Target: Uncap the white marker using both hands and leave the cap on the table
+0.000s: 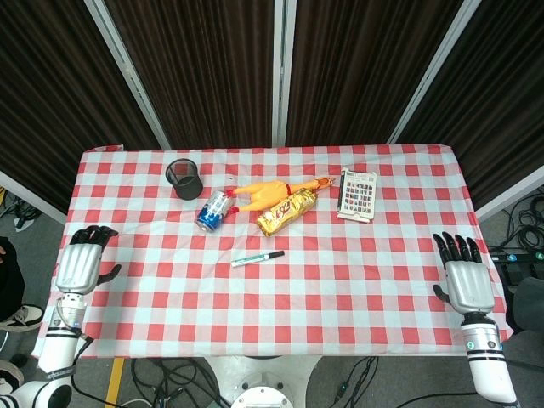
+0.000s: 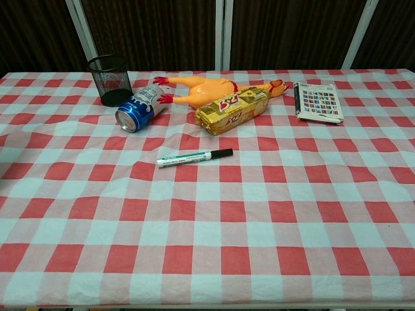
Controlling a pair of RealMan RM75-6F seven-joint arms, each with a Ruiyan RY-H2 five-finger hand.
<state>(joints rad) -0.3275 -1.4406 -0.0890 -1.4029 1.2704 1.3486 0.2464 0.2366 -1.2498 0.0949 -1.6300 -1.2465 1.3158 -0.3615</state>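
The white marker point(image 1: 257, 257) lies capped near the middle of the red-and-white checked tablecloth point(image 1: 357, 280), its black cap point(image 1: 277, 253) pointing toward the robot's right and slightly away from it; in the chest view the same marker point(image 2: 193, 157) rests alone on the cloth, with open checks on every side of it. Behind it, well apart, runs a row of clutter: a black mesh pen cup point(image 1: 184, 179) standing upright toward the far left, a blue drink can point(image 1: 213, 210) on its side, a rubber chicken point(image 1: 272, 191) stretched out just beside the can, a gold snack packet point(image 1: 287, 212) touching the chicken, and a small box with a patterned face point(image 1: 358, 194) toward the far right. The whole near half of the table is bare cloth. The left hand point(image 1: 81, 262) hovers at the table's left edge, fingers spread and holding nothing. The right hand point(image 1: 463, 272) sits over the right edge, fingers likewise extended and empty. Both hands are well apart from the marker.
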